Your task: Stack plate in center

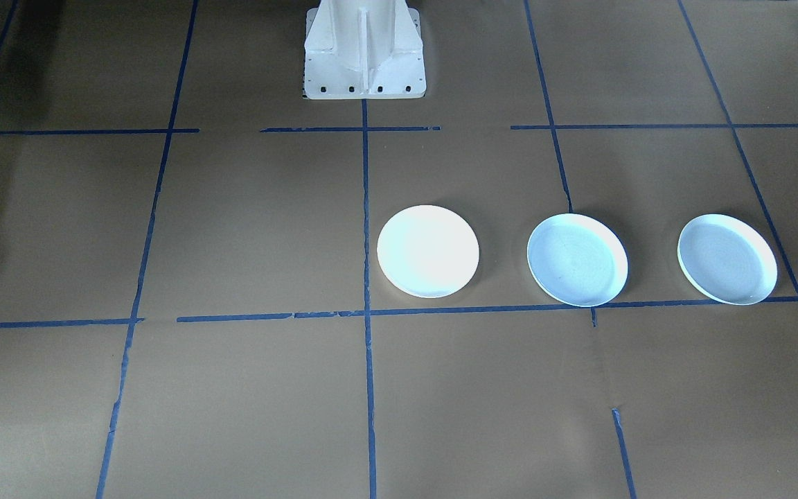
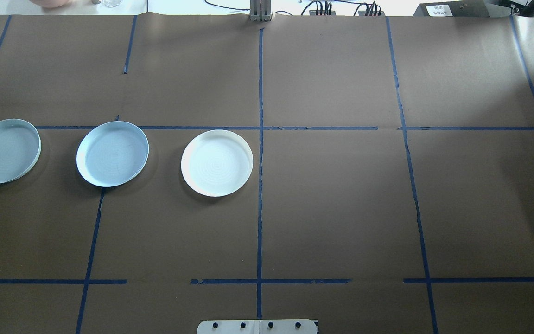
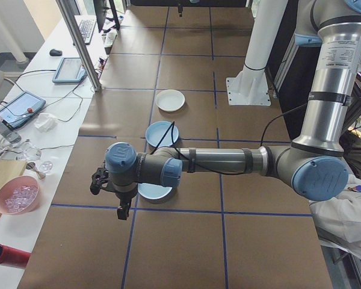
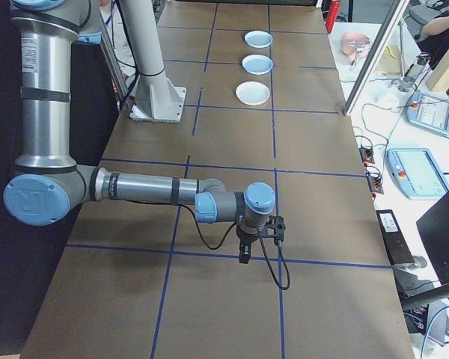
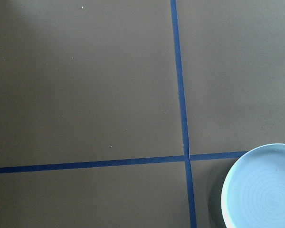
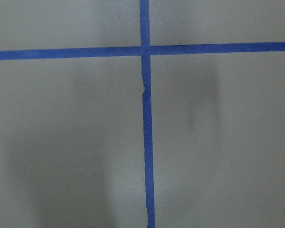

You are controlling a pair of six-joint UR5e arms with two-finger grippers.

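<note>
Beneath the left gripper, hanging above the brown paper table, sits the outermost of three plates: a pale blue end plate, partly hidden by the wrist from the left-end view. Farther along the row, toward the robot's middle, lie the second blue plate and then the white plate, each apart from its neighbour, none stacked. The white plate lies just beside the centre blue tape line. The right gripper hovers over bare paper at the opposite end, well apart from every plate. Whether either claw is parted or closed, I cannot tell from here.
</note>
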